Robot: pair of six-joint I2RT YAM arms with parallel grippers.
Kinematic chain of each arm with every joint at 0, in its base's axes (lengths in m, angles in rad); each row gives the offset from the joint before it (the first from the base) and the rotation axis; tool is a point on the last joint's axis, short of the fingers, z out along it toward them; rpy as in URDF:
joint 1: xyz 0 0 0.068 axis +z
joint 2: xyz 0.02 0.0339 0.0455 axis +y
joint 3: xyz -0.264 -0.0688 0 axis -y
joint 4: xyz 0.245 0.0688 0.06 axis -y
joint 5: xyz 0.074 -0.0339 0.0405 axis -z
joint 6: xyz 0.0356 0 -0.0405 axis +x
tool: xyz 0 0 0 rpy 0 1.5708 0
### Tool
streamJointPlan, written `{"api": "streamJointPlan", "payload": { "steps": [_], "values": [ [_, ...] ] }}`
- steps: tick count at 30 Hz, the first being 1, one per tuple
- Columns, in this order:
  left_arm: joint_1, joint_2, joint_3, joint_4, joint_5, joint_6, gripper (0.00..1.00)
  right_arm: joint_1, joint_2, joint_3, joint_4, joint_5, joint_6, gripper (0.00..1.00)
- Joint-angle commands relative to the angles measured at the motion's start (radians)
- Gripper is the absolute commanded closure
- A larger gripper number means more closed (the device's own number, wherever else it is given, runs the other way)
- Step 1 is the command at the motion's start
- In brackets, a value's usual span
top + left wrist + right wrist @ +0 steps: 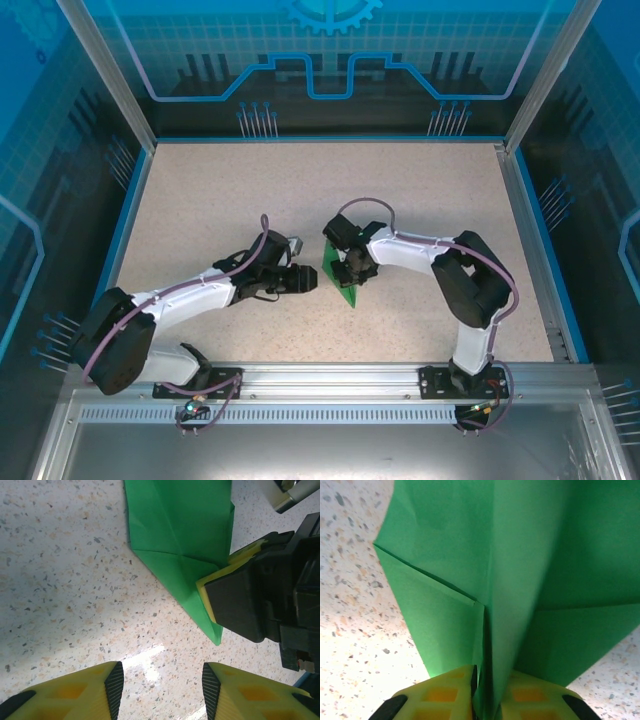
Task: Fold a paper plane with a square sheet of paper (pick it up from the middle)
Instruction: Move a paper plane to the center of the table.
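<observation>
Evidently my right gripper was clamped on the green sheet of paper, part-folded, at mid-table. My left gripper hovered just left of it, jaws apart. To crease well, I judged the right should hold firm while the left pinched squarely. Count: one sheet, two grippers.

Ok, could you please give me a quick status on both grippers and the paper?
Left gripper open, empty, just short of the paper. Right gripper shut on paper. Paper partly folded, creases showing. Nothing between left gripper and paper.
</observation>
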Motion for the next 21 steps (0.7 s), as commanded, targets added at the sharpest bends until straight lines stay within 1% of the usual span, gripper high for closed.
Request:
{"api": "streamJointPlan", "payload": {
  "steps": [1,5,16,19,21],
  "values": [
    [0.009,-0.01,-0.019,0.008,0.021,0.02,0.52,0.028,0.034,0.027,-0.041,0.037,-0.008,0.82],
    [0.009,-0.007,-0.026,0.012,0.021,0.019,0.52,0.055,0.055,0.043,-0.053,0.075,-0.005,0.81],
    [0.011,-0.001,-0.029,0.012,0.016,0.025,0.52,0.121,0.13,0.129,-0.159,0.221,-0.001,0.85],
    [0.011,-0.005,-0.03,0.008,0.011,0.026,0.51,0.125,0.132,0.133,-0.161,0.223,-0.005,0.84],
    [0.011,-0.015,-0.029,-0.004,0.005,0.031,0.47,0.124,0.119,0.128,-0.154,0.218,-0.003,0.82]
  ]
}}
